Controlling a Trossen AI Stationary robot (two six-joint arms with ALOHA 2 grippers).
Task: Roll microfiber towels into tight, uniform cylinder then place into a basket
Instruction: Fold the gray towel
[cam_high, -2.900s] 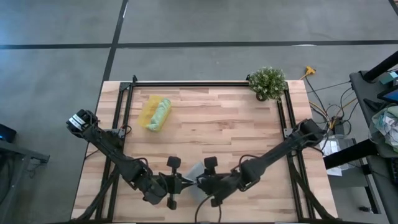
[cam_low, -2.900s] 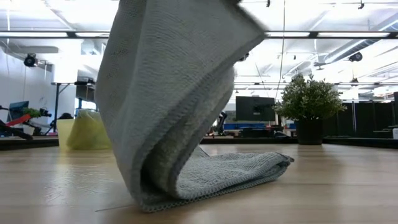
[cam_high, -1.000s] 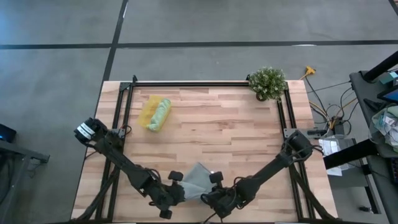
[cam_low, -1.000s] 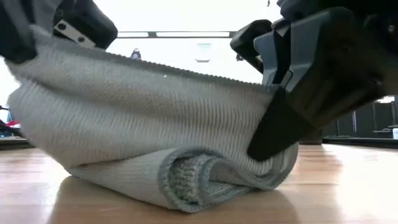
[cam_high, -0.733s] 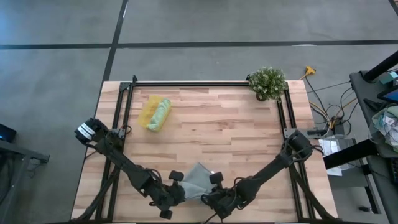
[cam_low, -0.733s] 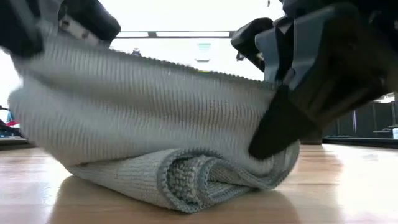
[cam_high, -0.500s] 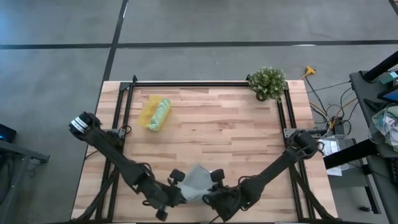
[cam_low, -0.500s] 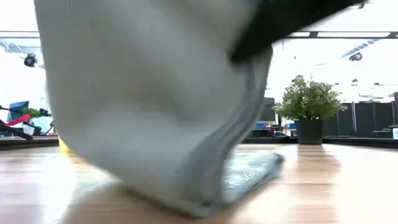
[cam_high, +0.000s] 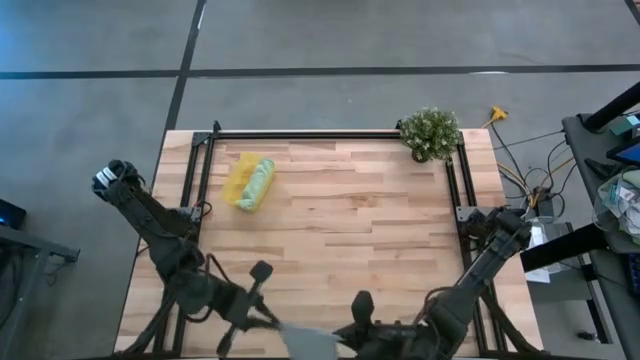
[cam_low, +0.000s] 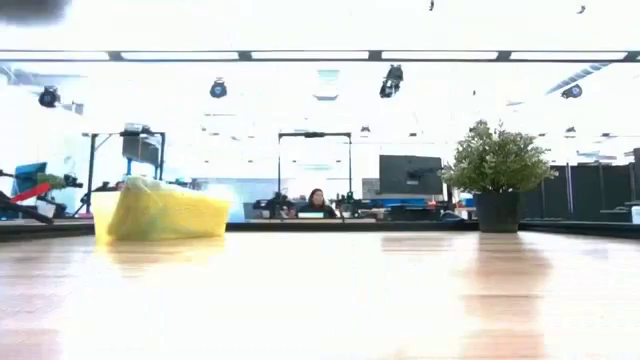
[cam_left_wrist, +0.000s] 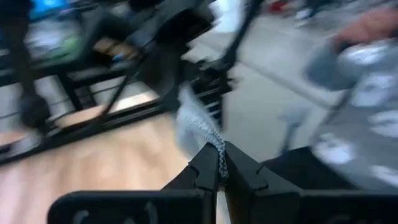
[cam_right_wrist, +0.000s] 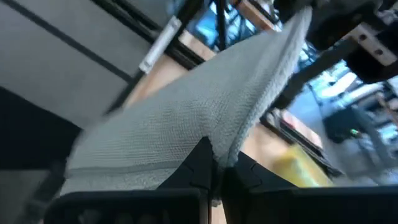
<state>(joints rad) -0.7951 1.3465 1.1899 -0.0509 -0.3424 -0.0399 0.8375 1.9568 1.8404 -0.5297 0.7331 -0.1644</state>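
Observation:
The grey-blue microfiber towel (cam_high: 308, 341) hangs in the air at the table's near edge, stretched between my two grippers. My left gripper (cam_high: 276, 321) is shut on its left end and my right gripper (cam_high: 342, 340) on its right end. In the right wrist view the towel (cam_right_wrist: 186, 118) spreads away from my fingers toward the other gripper. The light green towel (cam_high: 259, 184) lies rolled in the yellow basket (cam_high: 240, 180) at the far left. The low view shows the basket (cam_low: 160, 214) but not the grey towel. My left gripper pinches an edge of the towel (cam_left_wrist: 219, 160) between its two fingers, which point nearly level. The cloth runs away from the fingertips, lifted clear of the table. My right gripper pinches the towel's opposite edge (cam_right_wrist: 216, 151) between its fingers, slanting downward. The cloth stretches from there to the left gripper, off the table.
A potted plant (cam_high: 430, 133) stands at the far right corner. A black frame rail (cam_high: 320, 134) runs along the table's far side and down both sides. The wooden tabletop (cam_high: 350, 230) lies between the basket, the plant and the arms.
Both grippers have risen and drawn back toward the table's near edge, rolling at the wrist, the left still shut, the right now closed too. The grey towel, which was already held up with only its lower part on the table, has been lifted clear and pulled out between them. It has left the low view.

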